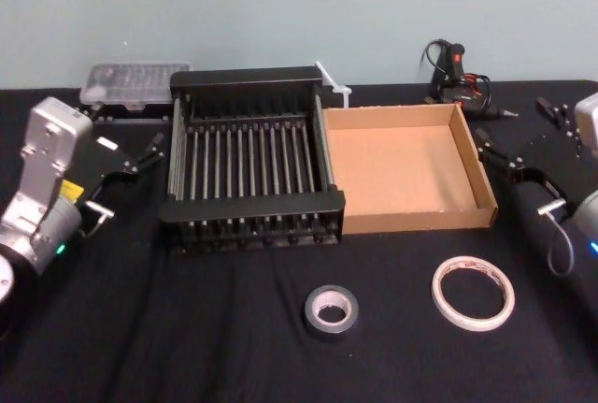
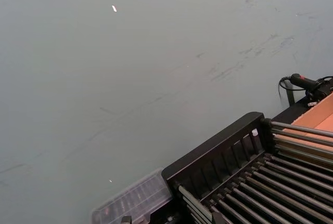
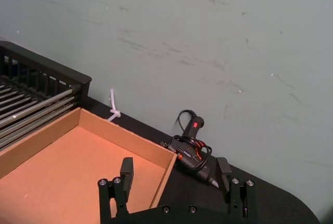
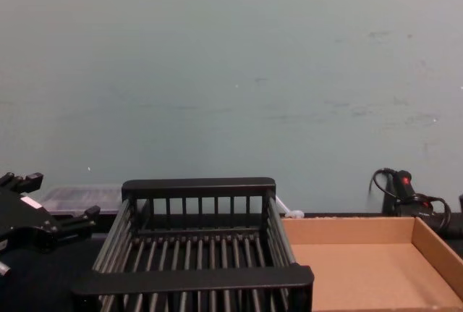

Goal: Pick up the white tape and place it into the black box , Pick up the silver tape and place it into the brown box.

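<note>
I see soft, even, fairly dim light with a cool green cast. The black tablecloth [image 1: 187, 328] swallows shadows. A faint sheen sits on the black basket's [image 1: 252, 207] rim. The head view looks slightly soft and grainy.

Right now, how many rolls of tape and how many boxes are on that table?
Tape rolls: 2, the white tape and the silver tape.
Boxes: 2, the black box and the brown box.
Total: 4.
</note>
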Tool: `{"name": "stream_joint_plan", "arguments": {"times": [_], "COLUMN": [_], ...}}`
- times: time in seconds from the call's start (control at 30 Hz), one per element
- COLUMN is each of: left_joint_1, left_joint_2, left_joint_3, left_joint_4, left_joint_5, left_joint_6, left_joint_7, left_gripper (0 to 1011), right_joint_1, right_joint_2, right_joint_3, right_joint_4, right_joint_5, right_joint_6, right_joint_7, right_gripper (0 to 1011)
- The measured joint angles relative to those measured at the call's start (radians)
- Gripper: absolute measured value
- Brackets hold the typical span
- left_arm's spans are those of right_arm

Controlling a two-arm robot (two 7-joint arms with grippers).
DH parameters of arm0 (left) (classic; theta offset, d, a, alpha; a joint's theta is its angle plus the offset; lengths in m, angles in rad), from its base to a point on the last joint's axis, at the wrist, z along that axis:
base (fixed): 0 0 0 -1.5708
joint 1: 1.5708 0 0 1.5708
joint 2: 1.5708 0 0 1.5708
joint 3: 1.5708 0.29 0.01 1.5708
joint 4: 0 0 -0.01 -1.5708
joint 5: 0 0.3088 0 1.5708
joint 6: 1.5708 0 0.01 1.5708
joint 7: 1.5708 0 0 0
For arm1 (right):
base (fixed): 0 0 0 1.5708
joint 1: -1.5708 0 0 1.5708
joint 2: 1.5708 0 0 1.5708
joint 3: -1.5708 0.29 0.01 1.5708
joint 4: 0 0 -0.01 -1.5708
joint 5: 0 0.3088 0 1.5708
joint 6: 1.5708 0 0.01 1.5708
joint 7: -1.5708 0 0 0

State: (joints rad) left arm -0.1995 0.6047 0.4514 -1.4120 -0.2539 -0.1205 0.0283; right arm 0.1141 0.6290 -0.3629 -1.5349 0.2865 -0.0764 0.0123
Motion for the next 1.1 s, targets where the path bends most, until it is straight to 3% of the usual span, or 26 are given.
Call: {"name": "stream_joint_plan", "arguments": {"times": [0.23,0.4,0.57,0.77,1.1], "left_joint_1": [0.000,0.000,0.000,0.000,0.000], "left_joint_2": [0.000,0.000,0.000,0.000,0.000], "left_joint_3": [0.000,0.000,0.000,0.000,0.000], "left_joint_4": [0.000,0.000,0.000,0.000,0.000], "left_joint_5": [0.000,0.000,0.000,0.000,0.000], "left_joint_6": [0.000,0.000,0.000,0.000,0.000], "left_joint_7": [0.000,0.000,0.000,0.000,0.000], "left_gripper": [1001,1001,1001,1001,1001], "right_joint_1": [-0.091,-0.188,-0.254,-0.307,-0.315], "right_joint_2": [0.056,0.101,0.122,0.130,0.126], "right_joint_3": [0.052,0.103,0.138,0.160,0.157], "right_joint_4": [-0.110,-0.203,-0.259,-0.291,-0.280], "right_joint_5": [0.030,0.079,0.119,0.145,0.149], "right_joint_6": [0.053,0.108,0.147,0.195,0.253], "right_joint_7": [0.024,0.054,0.078,0.101,0.148], "right_gripper": [1002,1002,1002,1002,1002]}}
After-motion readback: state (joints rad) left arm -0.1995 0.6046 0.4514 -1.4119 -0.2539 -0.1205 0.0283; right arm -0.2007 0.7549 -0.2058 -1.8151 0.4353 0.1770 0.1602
